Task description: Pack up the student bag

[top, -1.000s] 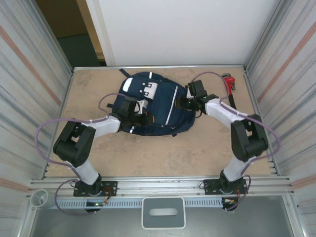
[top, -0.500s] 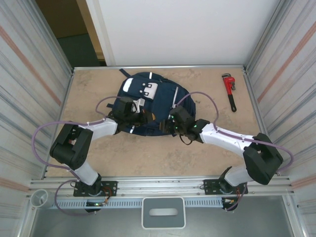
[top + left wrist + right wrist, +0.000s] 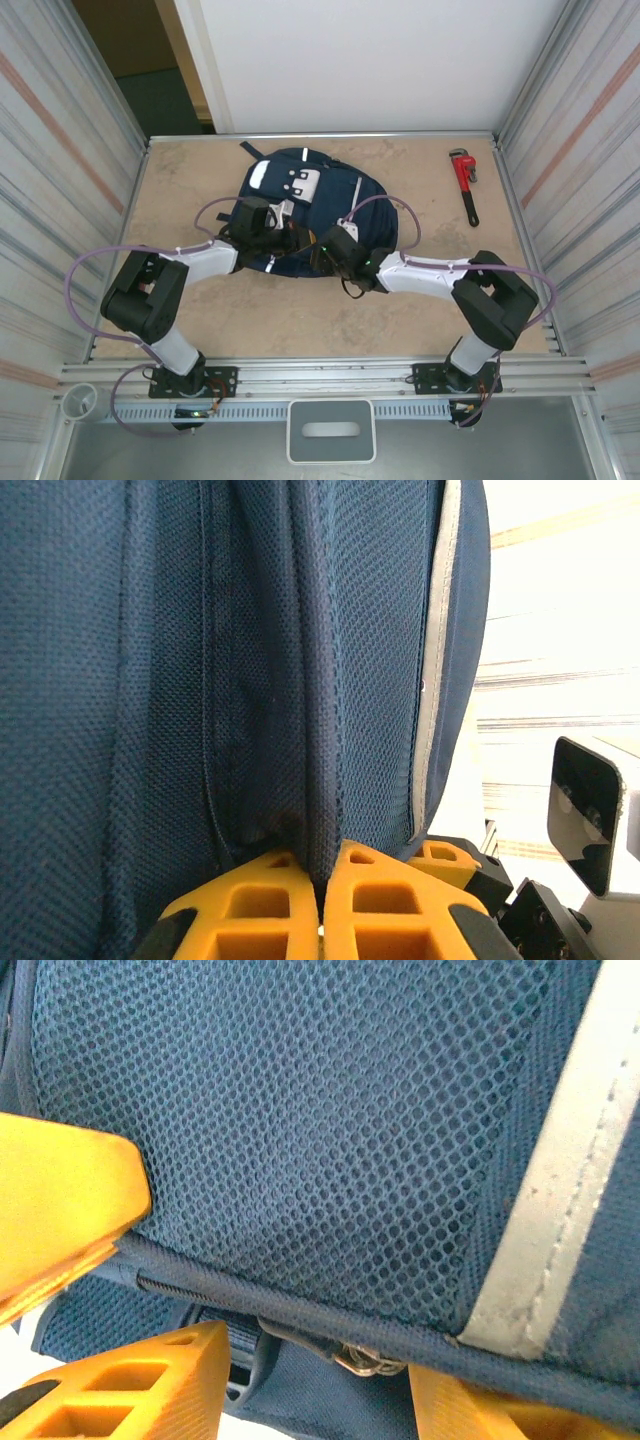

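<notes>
A navy student bag lies at the middle back of a beige counter. The left end effector pinches a fold of its fabric. The right end effector stands parted, straddling the bag's zippered front edge. A red wrench lies far right.

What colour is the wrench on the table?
Red, with a dark handle; the wrench shows best in the top external view.
</notes>
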Available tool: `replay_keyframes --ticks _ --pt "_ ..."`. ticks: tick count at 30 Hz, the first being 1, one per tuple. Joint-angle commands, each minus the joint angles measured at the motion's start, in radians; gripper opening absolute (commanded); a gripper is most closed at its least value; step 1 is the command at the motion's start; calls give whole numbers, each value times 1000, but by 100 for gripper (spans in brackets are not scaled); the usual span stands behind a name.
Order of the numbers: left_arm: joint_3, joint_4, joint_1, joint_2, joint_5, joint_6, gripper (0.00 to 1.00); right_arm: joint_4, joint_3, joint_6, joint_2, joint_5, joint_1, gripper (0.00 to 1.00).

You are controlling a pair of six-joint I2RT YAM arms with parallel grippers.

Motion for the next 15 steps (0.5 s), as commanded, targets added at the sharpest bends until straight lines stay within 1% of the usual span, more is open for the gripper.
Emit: replay_keyframes --ticks 1,4,7,15 --pt "-2 51 -6 -37 79 7 0 30 38 26 26 70 7 47" --pt "-5 51 -6 -37 80 11 0 30 48 17 33 84 7 45" --pt "-5 50 -6 -37 79 13 0 17 56 11 39 101 7 40" --pt "-4 47 1 -30 77 19 0 18 23 2 28 126 7 15"
